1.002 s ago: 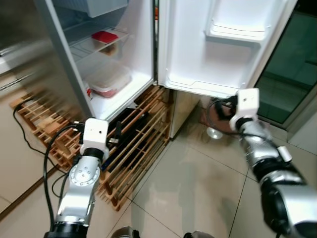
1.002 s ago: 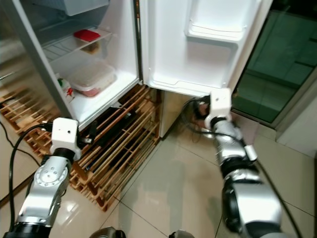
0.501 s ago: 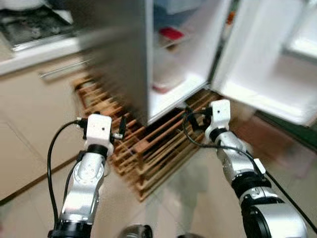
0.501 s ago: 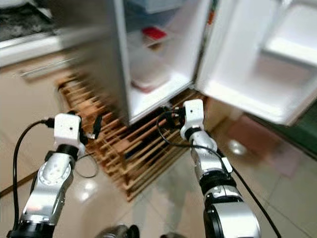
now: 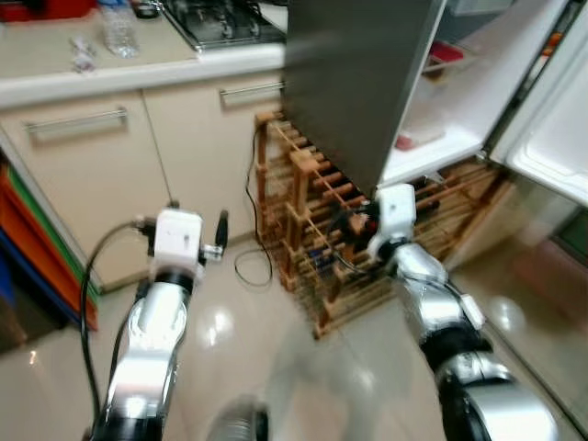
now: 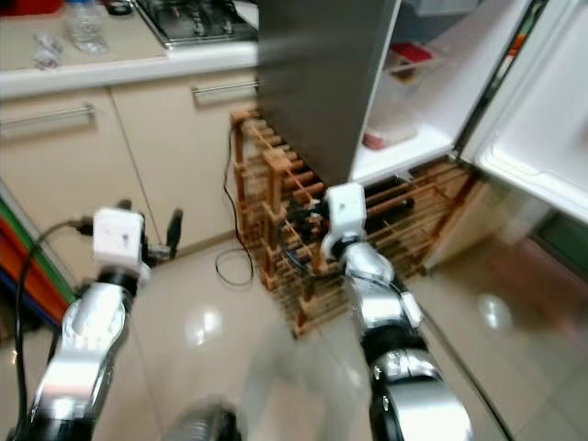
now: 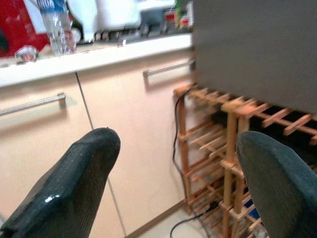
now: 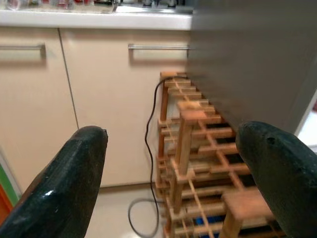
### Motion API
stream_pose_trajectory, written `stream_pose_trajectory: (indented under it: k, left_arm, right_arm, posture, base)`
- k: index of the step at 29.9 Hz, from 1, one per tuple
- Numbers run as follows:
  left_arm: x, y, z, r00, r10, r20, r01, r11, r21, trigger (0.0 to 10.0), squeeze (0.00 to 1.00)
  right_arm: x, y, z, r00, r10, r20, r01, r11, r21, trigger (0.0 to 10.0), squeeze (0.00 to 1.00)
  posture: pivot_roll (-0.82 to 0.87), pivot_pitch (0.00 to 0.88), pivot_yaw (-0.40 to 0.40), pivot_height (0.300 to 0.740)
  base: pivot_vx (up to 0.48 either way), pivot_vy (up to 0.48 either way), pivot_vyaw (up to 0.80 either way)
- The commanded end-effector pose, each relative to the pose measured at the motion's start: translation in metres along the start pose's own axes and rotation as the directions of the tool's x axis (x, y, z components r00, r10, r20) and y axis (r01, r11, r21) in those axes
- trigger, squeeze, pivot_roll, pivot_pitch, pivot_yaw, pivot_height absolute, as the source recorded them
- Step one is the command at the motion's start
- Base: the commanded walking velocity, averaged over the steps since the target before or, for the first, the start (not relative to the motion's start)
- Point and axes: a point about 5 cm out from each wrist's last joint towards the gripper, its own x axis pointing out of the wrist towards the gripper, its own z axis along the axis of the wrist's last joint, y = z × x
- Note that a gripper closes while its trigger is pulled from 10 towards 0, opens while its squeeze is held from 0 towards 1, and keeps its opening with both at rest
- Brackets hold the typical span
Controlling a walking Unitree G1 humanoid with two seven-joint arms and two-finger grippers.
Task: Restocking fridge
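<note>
Kitchen floor of glossy pale tile lies in front of you, with cream base cabinets under a pale counter on your left. On that counter you have a gas hob and a clear plastic bottle with a blue label too blurred to read. Ahead stands the fridge, grey-sided, its door swung open to your right. Inside, a red-lidded container sits on a shelf, and a clear tub with something reddish in it sits on the fridge floor; both are blurred. A wooden slatted rack stands under and beside the fridge, with a black cable trailing to the floor. Your left gripper is held out toward the cabinets, fingers wide apart and empty. Your right gripper faces the rack, fingers also wide apart, holding nothing.
</note>
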Motion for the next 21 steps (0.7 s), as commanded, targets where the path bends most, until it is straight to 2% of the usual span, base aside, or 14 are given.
stream_pose_trajectory:
  k: [1,11,16,17,21]
  left_arm:
    - [0.003,0.0,0.0,1.0,-0.002,-0.007,0.002,1.0,0.021,10.0,0.0]
    - [0.001,-0.007,0.003,0.999,-0.037,-0.003,0.037,0.999,0.029,10.0,0.0]
    - [0.001,-0.008,0.004,0.999,-0.045,0.004,0.045,0.998,0.042,10.0,0.0]
    - [0.001,-0.008,0.004,0.999,-0.044,0.001,0.044,0.998,0.037,10.0,0.0]
    - [0.002,-0.01,0.006,0.999,-0.048,0.008,0.048,0.999,0.019,10.0,0.0]
  right_arm:
    - [-0.001,-0.002,0.0,1.0,-0.01,0.001,0.01,1.0,0.007,10.0,0.03]
    - [-0.005,0.002,-0.005,1.0,-0.03,-0.008,0.03,1.0,0.009,10.0,0.05]
    - [-0.007,-0.002,-0.01,0.996,-0.082,-0.033,0.082,0.997,0.005,10.0,0.04]
    - [-0.007,-0.005,-0.011,0.993,-0.108,-0.047,0.107,0.994,-0.017,10.0,0.0]
    - [-0.008,-0.004,-0.004,0.995,-0.099,0.017,0.1,0.995,-0.019,10.0,0.0]
  posture:
    - [0.07,0.0,-0.044,0.74]
    - [0.08,0.0,-0.041,0.74]
    - [0.08,0.0,-0.042,0.74]
    - [0.08,0.0,-0.041,0.74]
    - [0.07,0.0,-0.04,0.74]
  base:
    - [0.0,0.0,0.61]
    - [0.0,0.0,0.61]
    - [0.0,0.0,0.61]
    - [0.0,0.0,0.0]
    - [0.0,0.0,0.0]
